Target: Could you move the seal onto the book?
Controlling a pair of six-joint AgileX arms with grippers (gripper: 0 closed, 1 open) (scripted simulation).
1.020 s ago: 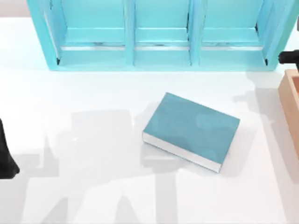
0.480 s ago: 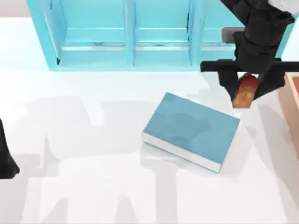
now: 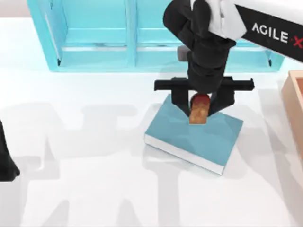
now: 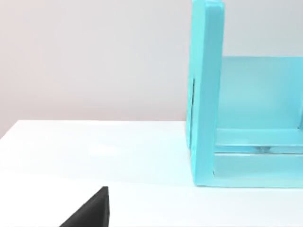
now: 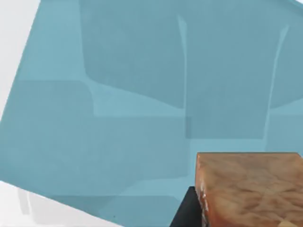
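While the shelf [image 3: 161,35] spans the table's [image 3: 85,156] far side, the book [image 3: 199,137] lies flat right of centre. Right gripper [image 3: 200,109] over its far part, pinching the upright seal [image 3: 200,109]. Left gripper [image 3: 5,163] parked at left edge; finger state unclear.

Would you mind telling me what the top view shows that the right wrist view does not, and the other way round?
The top view alone gives the right gripper closed on the seal above the book, the teal shelf unit, the white table and the parked left arm at the left edge. The right wrist view alone gives the seal's brown body close up. Both share the seal over the book's teal cover.
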